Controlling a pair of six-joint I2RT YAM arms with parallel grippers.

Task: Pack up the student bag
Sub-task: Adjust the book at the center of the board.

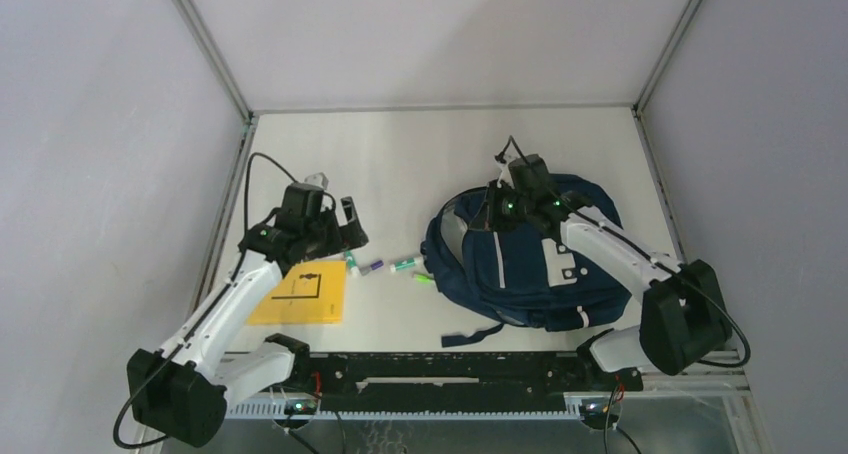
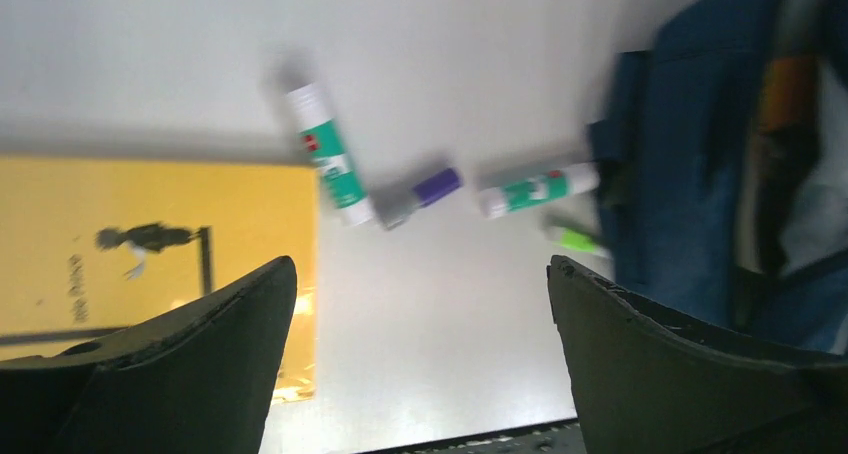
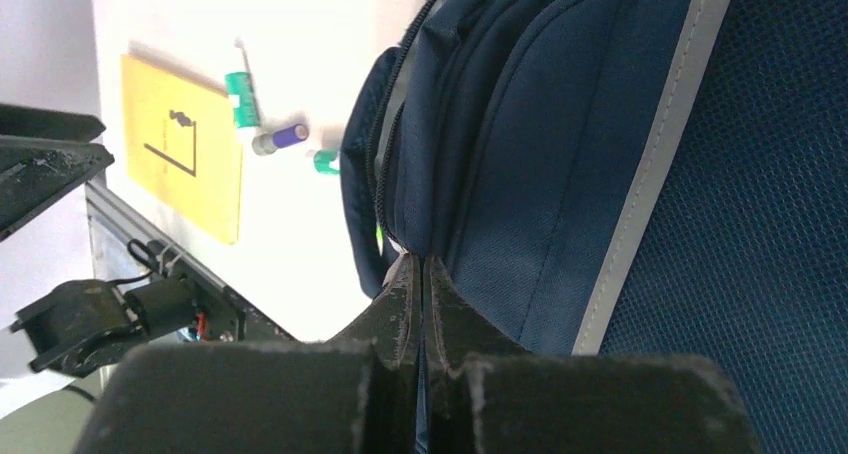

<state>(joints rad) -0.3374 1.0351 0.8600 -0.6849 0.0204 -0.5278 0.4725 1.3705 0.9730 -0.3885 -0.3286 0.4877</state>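
Figure: picking up the loose items. My left gripper (image 2: 420,274) hung over the table (image 1: 400,144) with its fingers wide apart. Below it lay a glue stick (image 2: 330,156), a purple-capped marker (image 2: 418,194), a second glue stick (image 2: 537,189) and a green highlighter (image 2: 577,239), between the yellow booklet (image 2: 150,234) and the student bag (image 1: 520,269). My right gripper (image 3: 420,266), fingers pressed together, pinched the bag's rim beside the zip, apparently to lift the mouth. I judged it best to close across one stick, clear of its neighbours. The bag's contents were too blurred to tell.
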